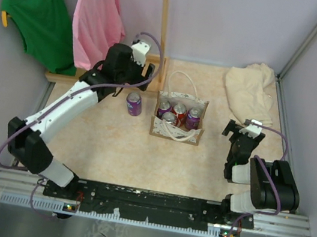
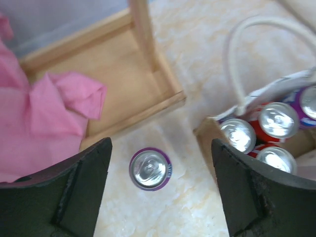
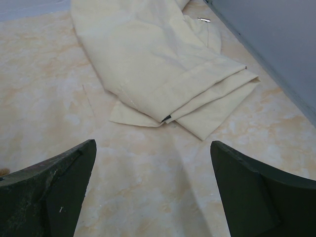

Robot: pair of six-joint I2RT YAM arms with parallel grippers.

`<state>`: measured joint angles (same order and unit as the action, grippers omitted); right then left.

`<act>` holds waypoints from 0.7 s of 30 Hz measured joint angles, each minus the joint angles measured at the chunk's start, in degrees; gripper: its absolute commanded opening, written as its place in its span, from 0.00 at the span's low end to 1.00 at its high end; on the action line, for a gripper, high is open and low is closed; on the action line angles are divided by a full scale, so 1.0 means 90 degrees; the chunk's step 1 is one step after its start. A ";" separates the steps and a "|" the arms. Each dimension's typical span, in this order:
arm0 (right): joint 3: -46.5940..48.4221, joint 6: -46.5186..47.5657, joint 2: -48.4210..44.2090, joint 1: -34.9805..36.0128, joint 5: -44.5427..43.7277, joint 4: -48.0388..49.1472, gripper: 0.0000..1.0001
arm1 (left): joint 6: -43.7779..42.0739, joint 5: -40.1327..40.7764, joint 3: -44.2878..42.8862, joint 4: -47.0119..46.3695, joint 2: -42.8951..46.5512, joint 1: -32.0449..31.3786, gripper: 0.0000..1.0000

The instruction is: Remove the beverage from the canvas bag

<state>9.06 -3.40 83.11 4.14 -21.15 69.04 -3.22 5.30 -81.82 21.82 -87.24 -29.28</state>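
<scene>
The canvas bag [image 1: 162,132] stands at the table's middle with white rope handles and holds several cans, red and purple [image 1: 179,110]. One purple can [image 1: 133,103] stands upright on the table just left of the bag. My left gripper [image 1: 142,78] is open and empty, hovering above that can. In the left wrist view the can's top [image 2: 150,169] lies between the spread fingers, and the bag [image 2: 207,131] with its cans [image 2: 279,118] is at the right. My right gripper [image 1: 237,130] is open and empty over bare table, right of the bag.
A cream cloth [image 1: 249,91] lies at the back right, also in the right wrist view [image 3: 158,64]. A wooden rack [image 1: 162,22] with a pink garment [image 1: 99,17] and a green one [image 1: 39,10] stands at the back left; its base [image 2: 118,64] is close to the purple can.
</scene>
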 measured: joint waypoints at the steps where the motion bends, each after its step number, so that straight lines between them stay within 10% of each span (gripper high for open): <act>1: 0.0000 0.0000 0.0002 0.0000 0.0000 0.0000 0.99 | -0.0073 -0.0100 -0.0007 -0.0051 0.0095 -0.0070 0.78; 8: 0.0000 0.0000 0.0000 0.0000 0.0000 0.0000 0.99 | -0.0865 -0.0554 -0.0369 0.0029 -0.0359 -0.1236 0.57; 21: 0.0000 0.0000 0.0002 0.0000 0.0000 0.0000 0.99 | -0.1141 -0.0532 -0.1056 0.0797 -0.1821 -0.1909 0.63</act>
<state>9.06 -3.40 83.13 4.14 -21.15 69.04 -13.50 0.51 -91.33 28.99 -103.63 -46.46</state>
